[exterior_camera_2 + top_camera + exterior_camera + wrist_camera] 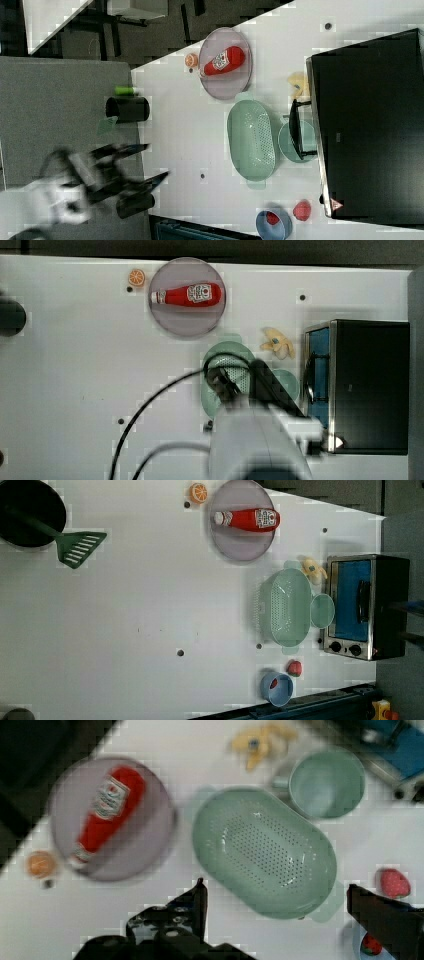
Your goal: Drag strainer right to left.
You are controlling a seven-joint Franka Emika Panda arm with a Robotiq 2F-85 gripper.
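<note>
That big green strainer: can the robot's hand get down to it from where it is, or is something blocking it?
Probably yes. The hand hangs above the strainer with its fingers spread wide, and nothing lies between them. The mug and oven crowd one side only; the strainer's bowl and near rim are bare.

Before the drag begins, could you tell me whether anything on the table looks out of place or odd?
Only one oddity: the ketchup bottle lies on its side across the grey plate. The strainer sits upright, close beside the mint mug, and nothing looks spilled or damaged.
</note>
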